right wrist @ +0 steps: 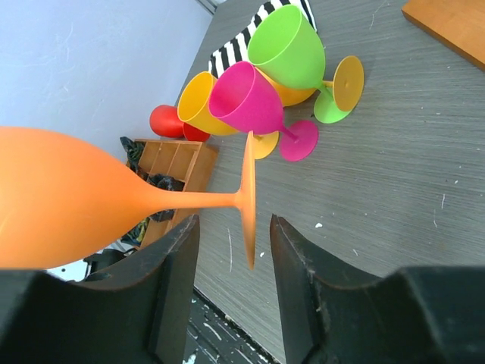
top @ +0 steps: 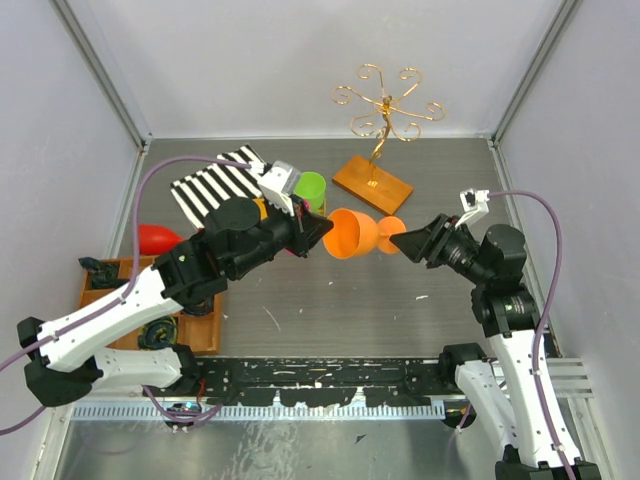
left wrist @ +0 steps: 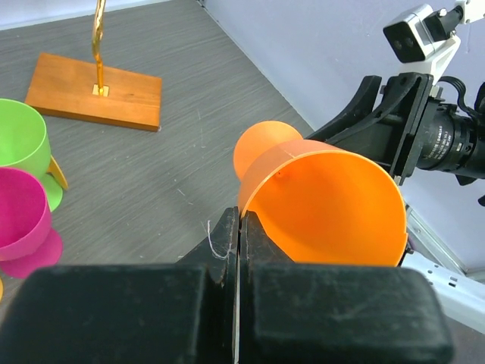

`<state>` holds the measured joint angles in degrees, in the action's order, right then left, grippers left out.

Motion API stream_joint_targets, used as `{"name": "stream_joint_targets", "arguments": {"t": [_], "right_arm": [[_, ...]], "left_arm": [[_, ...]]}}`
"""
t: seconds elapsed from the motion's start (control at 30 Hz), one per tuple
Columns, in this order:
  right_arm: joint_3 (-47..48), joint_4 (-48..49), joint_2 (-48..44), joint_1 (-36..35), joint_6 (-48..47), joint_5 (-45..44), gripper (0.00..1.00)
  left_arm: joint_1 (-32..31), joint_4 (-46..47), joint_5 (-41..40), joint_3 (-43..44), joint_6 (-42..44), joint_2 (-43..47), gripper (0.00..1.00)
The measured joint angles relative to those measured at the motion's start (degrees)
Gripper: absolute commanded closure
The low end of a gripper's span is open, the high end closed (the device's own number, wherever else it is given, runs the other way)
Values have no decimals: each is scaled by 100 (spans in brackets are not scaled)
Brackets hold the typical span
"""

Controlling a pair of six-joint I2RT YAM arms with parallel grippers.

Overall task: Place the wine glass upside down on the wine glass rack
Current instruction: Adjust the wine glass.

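both level: left hand (top: 320,232) pinches wine glass (top: 350,235) (right hand (top: 399,240) spread).

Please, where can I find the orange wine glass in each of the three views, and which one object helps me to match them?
Top external: the orange wine glass lies sideways at the centre of the picture.
Left wrist: it fills the centre and right, open bowl towards the camera.
Right wrist: its bowl is at the far left, with the stem running to the centre.
Shared landmark: the green glass.
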<state>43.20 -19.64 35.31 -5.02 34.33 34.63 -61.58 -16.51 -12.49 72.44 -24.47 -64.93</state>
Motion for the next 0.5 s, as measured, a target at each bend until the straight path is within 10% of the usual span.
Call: {"name": "stream_joint_targets", "arguments": {"t": [0.5], "right_arm": [[-149, 334, 262, -2, -26, 107, 90]], "left_arm": [[-11, 79, 20, 0, -68, -17, 100]]}}
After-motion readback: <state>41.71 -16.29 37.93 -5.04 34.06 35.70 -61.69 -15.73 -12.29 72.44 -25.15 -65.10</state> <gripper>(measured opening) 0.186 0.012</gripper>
